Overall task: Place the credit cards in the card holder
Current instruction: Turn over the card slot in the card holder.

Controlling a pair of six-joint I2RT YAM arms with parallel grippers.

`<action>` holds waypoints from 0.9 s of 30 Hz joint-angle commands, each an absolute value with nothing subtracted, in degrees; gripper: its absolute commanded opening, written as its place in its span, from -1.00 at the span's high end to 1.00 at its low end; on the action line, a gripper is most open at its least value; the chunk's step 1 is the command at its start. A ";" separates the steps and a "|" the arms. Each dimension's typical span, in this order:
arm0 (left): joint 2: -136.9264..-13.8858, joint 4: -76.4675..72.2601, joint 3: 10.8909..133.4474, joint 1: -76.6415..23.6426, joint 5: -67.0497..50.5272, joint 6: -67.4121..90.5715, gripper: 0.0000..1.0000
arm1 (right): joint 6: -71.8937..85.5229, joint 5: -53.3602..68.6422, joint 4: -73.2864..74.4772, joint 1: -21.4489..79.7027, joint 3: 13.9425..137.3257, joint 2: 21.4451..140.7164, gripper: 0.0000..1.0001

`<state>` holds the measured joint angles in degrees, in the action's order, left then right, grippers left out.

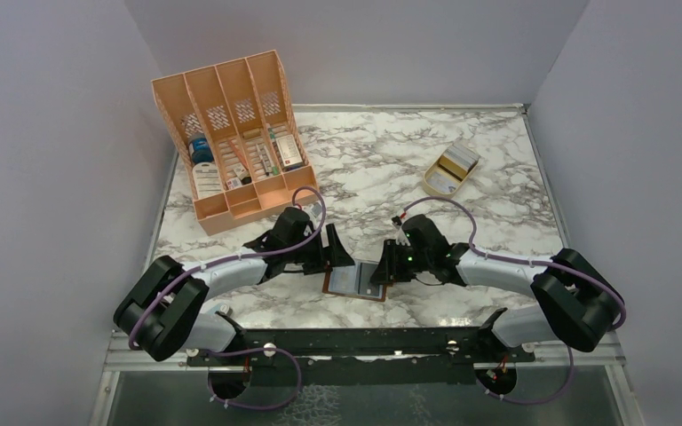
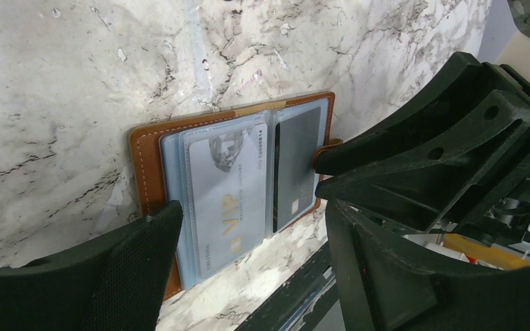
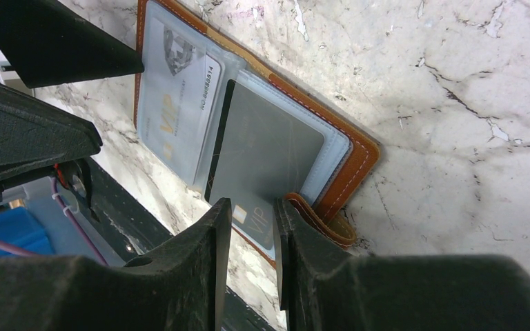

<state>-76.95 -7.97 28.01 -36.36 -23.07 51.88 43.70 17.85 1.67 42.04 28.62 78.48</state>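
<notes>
Right wrist view: the right gripper [image 3: 252, 207] has its fingers narrowly apart, tips down at the near end of a dark grey credit card [image 3: 269, 145]. Whether they pinch it cannot be told. That card lies in the right-hand sleeve of the card holder [image 3: 352, 165], which is open flat on the marble table [image 3: 455, 103]. A pale VIP card [image 3: 176, 103] sits sleeved on its left page. Beyond, the left gripper [image 2: 252, 214] is spread wide and empty, one fingertip at the holder's left edge.
</notes>
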 commanded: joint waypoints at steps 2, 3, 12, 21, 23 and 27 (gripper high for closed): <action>-76.09 -7.91 27.88 -36.04 -21.97 50.01 -0.57 | 42.88 14.50 2.40 42.36 26.95 78.72 0.41; -76.41 -8.38 27.74 -36.06 -22.17 50.08 -0.57 | 42.89 14.44 2.33 42.34 26.86 78.65 0.41; -80.38 -15.25 25.52 -36.16 -25.11 53.18 -0.57 | 42.83 14.63 2.14 42.35 26.88 79.23 0.41; -78.17 -16.34 26.30 -37.17 -28.58 56.86 -0.57 | 43.04 15.04 1.48 42.36 26.98 79.57 0.41; -77.19 -17.07 26.17 -37.79 -28.99 58.11 -0.57 | 43.06 15.44 0.61 42.36 26.70 79.74 0.41; -76.10 -18.29 26.61 -39.24 -29.53 60.18 -0.57 | 43.24 15.55 -0.37 42.36 26.46 80.07 0.41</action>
